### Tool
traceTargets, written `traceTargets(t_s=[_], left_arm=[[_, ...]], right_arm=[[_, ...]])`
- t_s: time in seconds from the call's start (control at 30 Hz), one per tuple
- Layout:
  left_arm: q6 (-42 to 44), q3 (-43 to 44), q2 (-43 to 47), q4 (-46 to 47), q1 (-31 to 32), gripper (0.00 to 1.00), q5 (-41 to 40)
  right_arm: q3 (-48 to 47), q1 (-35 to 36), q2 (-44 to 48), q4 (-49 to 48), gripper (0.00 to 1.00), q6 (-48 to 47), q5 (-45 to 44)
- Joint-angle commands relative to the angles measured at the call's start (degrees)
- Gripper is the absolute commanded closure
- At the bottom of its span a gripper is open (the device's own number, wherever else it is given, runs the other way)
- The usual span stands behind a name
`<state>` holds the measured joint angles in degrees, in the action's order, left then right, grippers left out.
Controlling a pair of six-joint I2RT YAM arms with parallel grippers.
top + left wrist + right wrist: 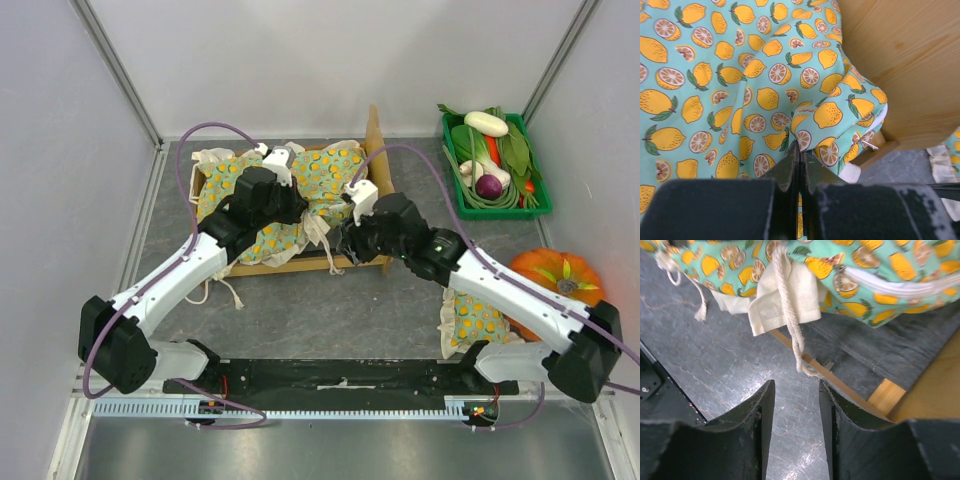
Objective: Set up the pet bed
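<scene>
Left fingers (787, 172) pinching blanket (715, 75) (lemon print), right fingers (757, 415) parted

Left arm (190, 262) stretched forward, jaws shut; right arm (505, 290) reaching inward, jaws parted.

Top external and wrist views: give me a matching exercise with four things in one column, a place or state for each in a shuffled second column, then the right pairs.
1 left gripper
2 right gripper
3 green crate
4 pumpkin

A jaws apart, nothing between them
B far right, holding vegetables
C shut on the lemon-print blanket
D orange, ribbed, nearer the arm bases than the crate

Pairs: 1-C, 2-A, 3-B, 4-D
</scene>
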<state>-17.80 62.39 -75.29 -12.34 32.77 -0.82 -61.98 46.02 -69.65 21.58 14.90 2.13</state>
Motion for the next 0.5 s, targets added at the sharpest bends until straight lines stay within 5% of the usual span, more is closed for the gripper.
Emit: traceTargets(t_s=[0.0, 0.47], left_arm=[[-5.1, -0.2, 0.4, 1.3, -1.3, 0.98, 4.6], [-6.5, -1.9, 1.4, 2.1, -3.0, 0.98, 6.3]], right_arm=[[-2.5, 1.3, -4.9, -1.2, 0.57, -0.8, -4.9], [2.3, 1.3, -11.6, -18.3, 0.64, 4.4, -0.7]])
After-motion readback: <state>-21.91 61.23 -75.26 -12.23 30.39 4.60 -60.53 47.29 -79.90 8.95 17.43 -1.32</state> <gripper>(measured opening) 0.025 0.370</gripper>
